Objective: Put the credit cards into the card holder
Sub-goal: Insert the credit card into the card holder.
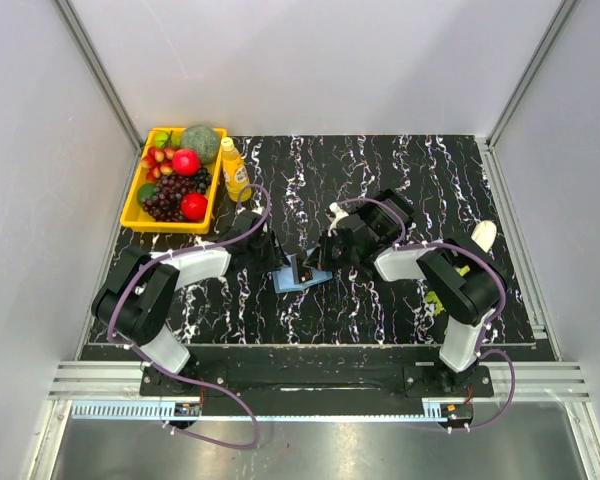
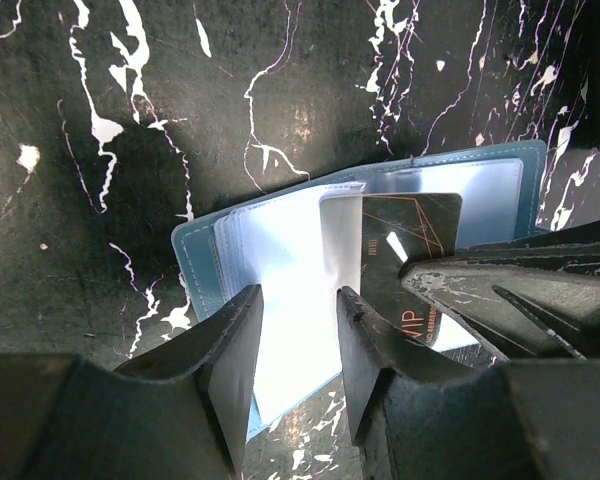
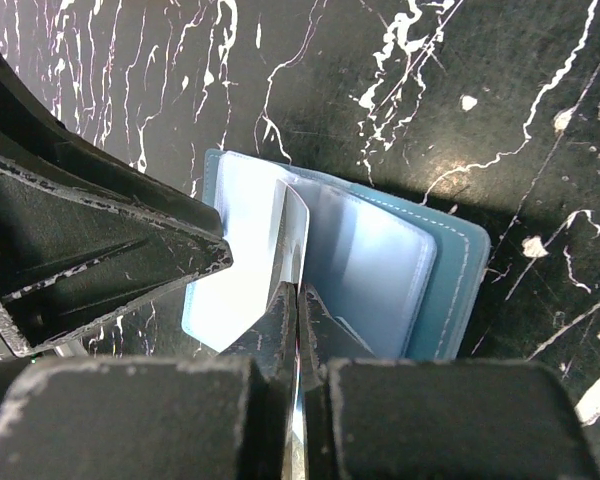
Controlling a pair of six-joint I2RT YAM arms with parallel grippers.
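- L arm [image 1: 195,264]: elbow folded back near its base, forearm reaching right toward table centre; left gripper [image 2: 300,305] low over the card holder [image 2: 195,262], fingers pointing down onto it.
- Left gripper jaws apart w/ a clear gap. Pale plastic pages show between the two fingers [image 2: 235,345]. Can't tell if the tips press the pages or just hover.
- R arm [image 1: 408,262]: elbow bent by its base, forearm reaching left, so both grippers meet head-on at mid-table.
- Right gripper [image 3: 298,298] clamped tight on a credit card [image 2: 412,232], dark w/ "VIP" lettering. Card is tilted over the holder's right half, lower end under the R fingers.
- Card holder lies open & flat on the black marble table [image 1: 400,170], blue cover down, clear sleeves up. One sleeve [image 3: 292,232] stands up just beside the right gripper's tips.
- Hard to see: in R wrist view the card is edge-on, only a thin line between the pads. Can't tell if its edge is inside a sleeve yet.
- Top view: much of the holder shows between both grippers; dark card discernible there.
- L wrist view: holder's near edge cut off behind the fingers.
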